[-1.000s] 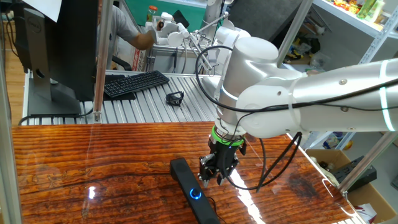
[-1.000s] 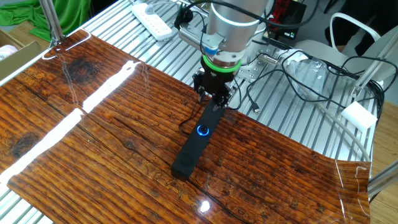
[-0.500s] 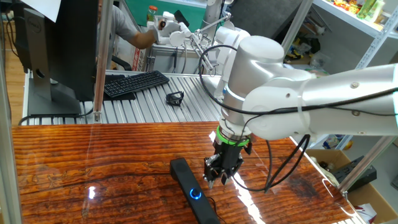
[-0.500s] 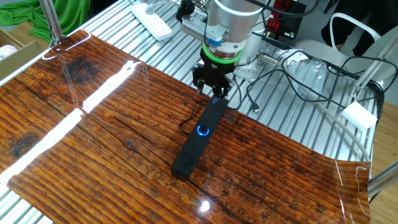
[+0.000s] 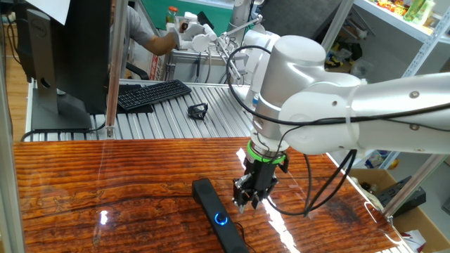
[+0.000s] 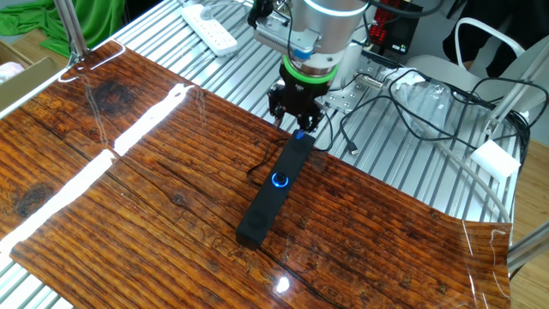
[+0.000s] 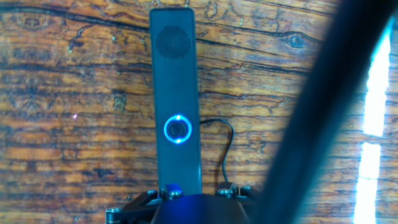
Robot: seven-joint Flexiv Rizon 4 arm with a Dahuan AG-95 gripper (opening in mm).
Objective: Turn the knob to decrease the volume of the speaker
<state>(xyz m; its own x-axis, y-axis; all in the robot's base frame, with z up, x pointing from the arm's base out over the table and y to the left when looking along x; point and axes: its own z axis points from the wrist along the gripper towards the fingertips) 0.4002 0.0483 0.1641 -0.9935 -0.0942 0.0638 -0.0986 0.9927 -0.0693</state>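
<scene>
Here the end effector [image 6: 295, 125] hovers over the speaker's [image 6: 271, 190] far end, grip state unclear.

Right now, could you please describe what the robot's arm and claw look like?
The arm has bulky, glossy white rounded segments, with a bright green ring at the wrist just above the claw, which is small, black and two-fingered. Thin black cables loop beside the wrist and along the arm. From the other fixed view, the same green ring tops the black claw.

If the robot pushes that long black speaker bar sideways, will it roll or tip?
Probably neither: the long matte black speaker bar lies flat on the glossy wooden tabletop, so it would likely slide. Its thin black cable looks floppy and might tug slightly.
</scene>
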